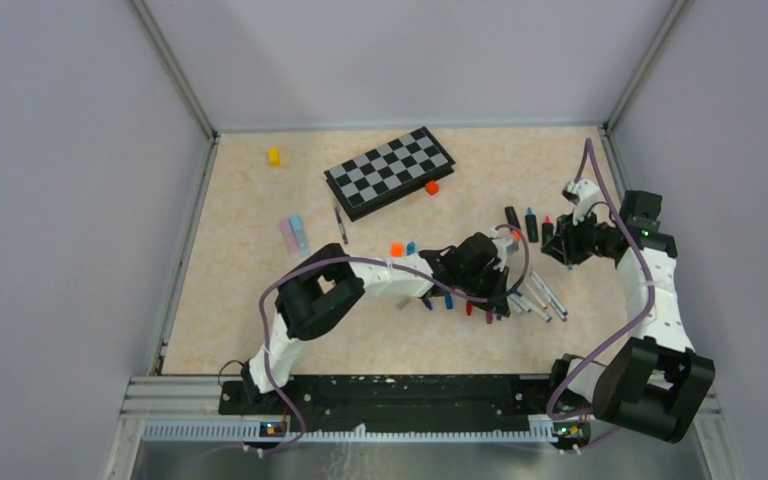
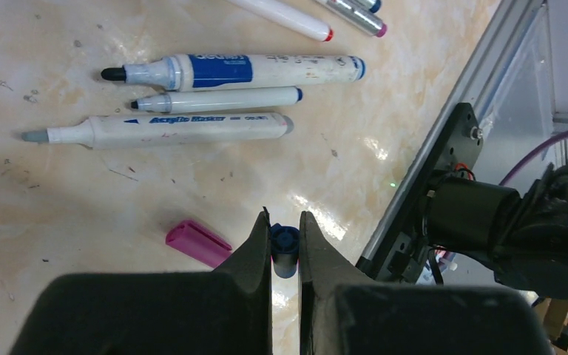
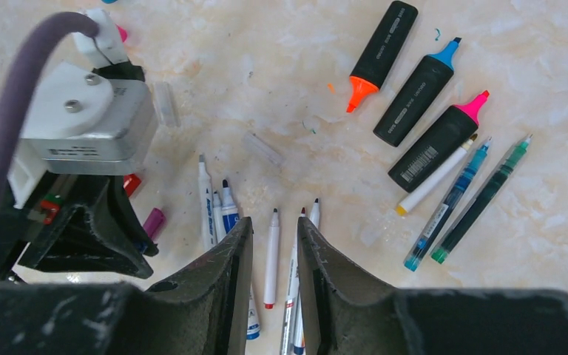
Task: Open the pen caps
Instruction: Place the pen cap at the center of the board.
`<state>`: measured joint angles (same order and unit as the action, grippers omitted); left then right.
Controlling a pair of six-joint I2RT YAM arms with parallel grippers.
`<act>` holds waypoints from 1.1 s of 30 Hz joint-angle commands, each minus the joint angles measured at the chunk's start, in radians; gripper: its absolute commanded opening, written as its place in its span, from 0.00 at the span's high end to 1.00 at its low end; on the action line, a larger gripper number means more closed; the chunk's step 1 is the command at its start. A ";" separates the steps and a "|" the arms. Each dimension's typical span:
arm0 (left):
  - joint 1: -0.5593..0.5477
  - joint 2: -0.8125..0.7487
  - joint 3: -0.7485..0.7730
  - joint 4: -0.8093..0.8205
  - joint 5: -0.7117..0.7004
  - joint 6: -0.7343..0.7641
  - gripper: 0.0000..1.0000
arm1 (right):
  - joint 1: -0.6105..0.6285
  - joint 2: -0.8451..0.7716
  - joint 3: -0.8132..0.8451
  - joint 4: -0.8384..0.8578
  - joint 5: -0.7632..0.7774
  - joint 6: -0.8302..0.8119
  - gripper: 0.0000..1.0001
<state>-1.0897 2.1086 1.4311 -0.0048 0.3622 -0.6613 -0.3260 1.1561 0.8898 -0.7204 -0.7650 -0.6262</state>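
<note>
My left gripper (image 2: 284, 220) is shut on a small dark blue pen cap (image 2: 285, 250) just above the table; in the top view it (image 1: 493, 292) hangs over a spread of caps and pens. A magenta cap (image 2: 197, 243) lies just left of it. Three uncapped white markers (image 2: 192, 72) lie beyond. My right gripper (image 3: 275, 223) is open and empty, high above several uncapped thin white pens (image 3: 271, 255); in the top view it (image 1: 558, 248) is to the right of the left gripper. Three black highlighters (image 3: 418, 90) lie uncapped at the right.
A black-and-grey chessboard (image 1: 390, 172) lies at the back, with an orange block (image 1: 432, 187) beside it and a yellow block (image 1: 273, 156) far left. Lilac and light blue bars (image 1: 293, 234) lie mid-left. The metal frame rail (image 2: 451, 103) runs close to the right of my left gripper.
</note>
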 commanded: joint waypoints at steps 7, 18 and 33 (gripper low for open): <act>0.018 0.061 0.069 -0.028 0.017 -0.023 0.89 | -0.010 -0.022 -0.013 0.022 -0.006 -0.001 0.73; 0.025 0.069 0.087 -0.039 0.001 -0.017 0.71 | -0.010 -0.018 -0.014 0.018 -0.019 -0.004 0.72; 0.024 -0.098 0.008 -0.006 -0.091 0.068 0.71 | -0.010 -0.013 -0.015 0.006 -0.031 -0.025 0.72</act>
<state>-1.0683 2.1586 1.4849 -0.0605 0.3363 -0.6575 -0.3260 1.1557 0.8749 -0.7200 -0.7658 -0.6285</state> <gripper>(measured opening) 0.297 0.281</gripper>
